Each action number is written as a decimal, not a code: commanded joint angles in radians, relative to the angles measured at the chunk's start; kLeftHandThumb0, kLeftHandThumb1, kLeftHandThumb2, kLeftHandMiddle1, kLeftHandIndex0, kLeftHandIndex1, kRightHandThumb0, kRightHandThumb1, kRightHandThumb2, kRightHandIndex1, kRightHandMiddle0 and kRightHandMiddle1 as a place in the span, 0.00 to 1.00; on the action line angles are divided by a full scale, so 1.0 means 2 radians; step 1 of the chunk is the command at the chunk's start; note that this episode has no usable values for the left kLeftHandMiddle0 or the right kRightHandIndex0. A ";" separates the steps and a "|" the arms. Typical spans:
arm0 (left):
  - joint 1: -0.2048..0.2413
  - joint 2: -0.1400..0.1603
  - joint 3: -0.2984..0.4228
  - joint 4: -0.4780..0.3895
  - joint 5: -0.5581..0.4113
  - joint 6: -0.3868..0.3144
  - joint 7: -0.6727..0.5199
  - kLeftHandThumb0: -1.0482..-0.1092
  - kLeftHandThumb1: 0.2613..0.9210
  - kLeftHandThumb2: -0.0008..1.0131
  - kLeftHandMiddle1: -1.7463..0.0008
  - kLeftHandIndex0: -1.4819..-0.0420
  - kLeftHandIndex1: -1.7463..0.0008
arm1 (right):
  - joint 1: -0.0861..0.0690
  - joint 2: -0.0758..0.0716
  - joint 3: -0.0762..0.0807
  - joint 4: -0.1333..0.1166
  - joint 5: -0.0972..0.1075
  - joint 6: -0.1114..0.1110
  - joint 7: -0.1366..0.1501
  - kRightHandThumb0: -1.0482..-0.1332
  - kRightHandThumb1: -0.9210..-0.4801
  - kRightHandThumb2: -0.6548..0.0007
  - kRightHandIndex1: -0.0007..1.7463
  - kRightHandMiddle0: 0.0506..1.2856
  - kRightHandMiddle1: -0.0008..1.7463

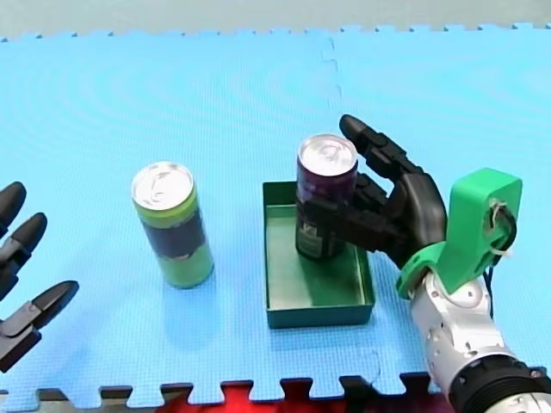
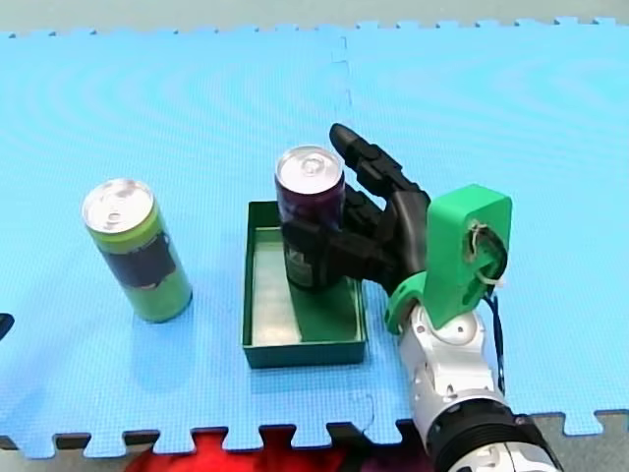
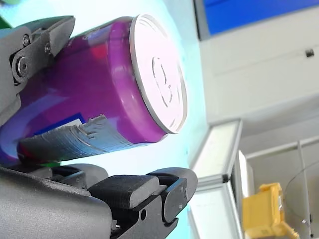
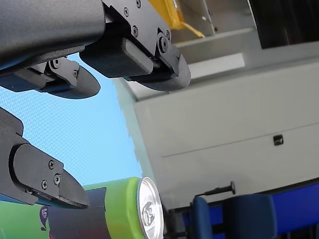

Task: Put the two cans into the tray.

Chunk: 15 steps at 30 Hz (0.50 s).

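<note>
Raised above the left side of the blue foam mat (image 1: 172,86), about midway front to back: left hand (image 1: 21,275), holding nothing, well apart from both cans. At the near right, the right forearm crosses the mat's front edge, with a green wrist bracket (image 1: 473,228) above it.

Just in from the front edge, right of centre: green tray (image 1: 318,315), shallow. Upright about mid-tray: purple can (image 1: 325,198).

The right hand (image 1: 398,211) is open round it from the right side. The thumb lies across the lower front of the body and the fingers (image 1: 372,142) go behind, one reaching up past the rim. The hand is open wider than the can's width, with some slack seen. The first wrist view agrees: the can body stands between the pads (image 3: 144,194), with a gap to the fingers.

The can is vertical and its top clear. The base looks to be down on the tray floor, though the hand hides its right side.

Left of the tray, near but not touching: green can (image 1: 172,225), upright on the mat, no hand on it. The second wrist view looks past a hand's dark fingertips toward this can, with no contact. Judged: this one is yet to go in.
</note>
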 commanded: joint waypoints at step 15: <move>-0.014 0.011 0.008 0.025 -0.008 -0.020 -0.019 0.02 0.82 0.00 1.00 0.68 1.00 | -0.005 0.016 0.005 0.008 -0.005 -0.028 0.013 0.08 0.42 0.99 0.00 0.27 0.00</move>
